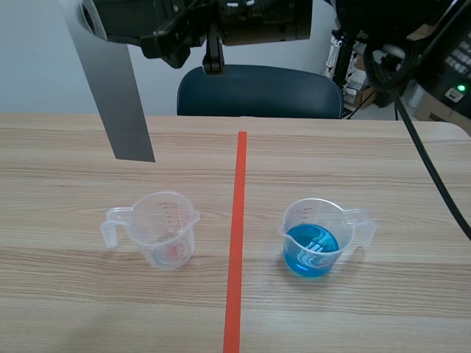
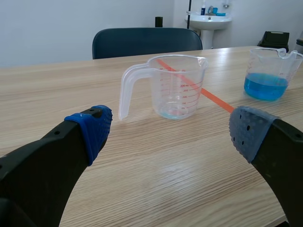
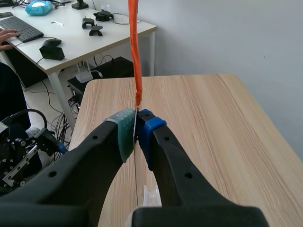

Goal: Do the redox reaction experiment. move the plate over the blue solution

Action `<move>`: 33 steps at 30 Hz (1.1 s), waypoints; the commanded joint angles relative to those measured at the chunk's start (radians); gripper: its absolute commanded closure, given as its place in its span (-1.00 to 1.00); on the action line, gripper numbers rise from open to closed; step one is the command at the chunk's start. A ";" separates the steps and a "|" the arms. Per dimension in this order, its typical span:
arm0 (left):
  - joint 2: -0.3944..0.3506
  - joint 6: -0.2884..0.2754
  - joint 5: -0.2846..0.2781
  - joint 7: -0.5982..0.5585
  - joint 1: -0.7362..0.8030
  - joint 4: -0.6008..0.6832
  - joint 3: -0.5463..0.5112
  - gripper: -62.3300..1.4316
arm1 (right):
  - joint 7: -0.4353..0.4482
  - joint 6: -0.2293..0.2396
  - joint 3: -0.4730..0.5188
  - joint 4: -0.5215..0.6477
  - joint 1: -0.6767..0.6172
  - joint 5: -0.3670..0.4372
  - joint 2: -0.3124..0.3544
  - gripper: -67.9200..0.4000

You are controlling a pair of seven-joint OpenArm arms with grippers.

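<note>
A long grey metal plate (image 1: 112, 88) hangs upright in the upper left of the scene view. The right gripper (image 3: 136, 125) has its pads pressed together on the plate's thin edge. Held high like this, it would clear both cup rims on the way across.

Its target, the clear plastic measuring cup of blue solution (image 1: 310, 248), stands at lower right, well apart from the plate. A clear, seemingly empty plastic measuring cup with red markings (image 1: 165, 229) stands at lower left, almost below the plate. The orange-red tape line (image 1: 237, 235) runs between the two cups.

The left gripper (image 2: 171, 128) sits low with its fingers wide apart, holding nothing and facing the empty cup.

The surface is a pale wood-grain table (image 1: 383, 162). A dark blue chair (image 1: 257, 92) stands behind it against a white wall.
</note>
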 commanded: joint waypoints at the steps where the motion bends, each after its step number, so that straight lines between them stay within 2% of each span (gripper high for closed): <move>1: -0.006 -0.005 -0.010 -0.036 -0.001 0.006 -0.001 -0.68 | 0.035 0.004 0.011 0.018 0.012 0.031 0.030 0.97; 2: -0.006 -0.005 -0.010 -0.036 -0.001 0.006 -0.001 -0.68 | 0.058 0.013 0.011 0.018 0.014 0.048 0.064 0.97; 9: -0.006 -0.005 -0.010 -0.037 -0.001 0.006 -0.001 -0.68 | 0.109 0.087 0.024 0.019 0.018 0.089 0.185 0.97; 14: -0.006 -0.005 -0.010 -0.037 -0.001 0.006 -0.001 -0.69 | 0.170 0.095 0.026 0.019 0.020 0.089 0.275 0.97; 17: -0.006 -0.005 -0.010 -0.046 -0.001 0.006 -0.001 -0.68 | 0.189 0.130 0.031 0.019 0.019 0.112 0.336 0.97; 22: -0.006 -0.005 -0.010 -0.046 -0.003 0.006 -0.001 -0.68 | 0.277 0.179 0.035 0.019 0.019 0.147 0.455 0.97; 33: -0.006 -0.005 -0.021 -0.046 -0.003 0.006 -0.003 -0.68 | 0.405 0.180 0.035 0.019 0.017 0.155 0.705 0.97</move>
